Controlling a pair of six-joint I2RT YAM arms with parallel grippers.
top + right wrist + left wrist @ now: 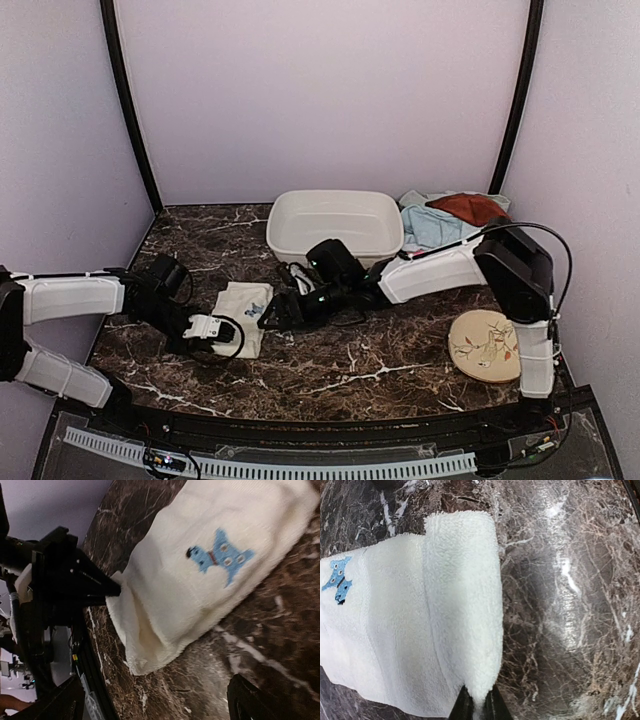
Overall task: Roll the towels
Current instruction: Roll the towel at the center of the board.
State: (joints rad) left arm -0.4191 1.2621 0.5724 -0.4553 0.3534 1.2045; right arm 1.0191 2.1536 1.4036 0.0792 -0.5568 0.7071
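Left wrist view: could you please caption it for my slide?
Left gripper pinching the folded-over edge of the cream-white towel.

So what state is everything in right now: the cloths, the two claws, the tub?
cream-white towel: lying flat, one edge folded over, not rolled.
left gripper: shut, pinching that fold.
right gripper: open, holding nothing.
light blue towel: crumpled, unrolled.
rust-brown towel: crumpled on top of it.
white basin: upright, empty.
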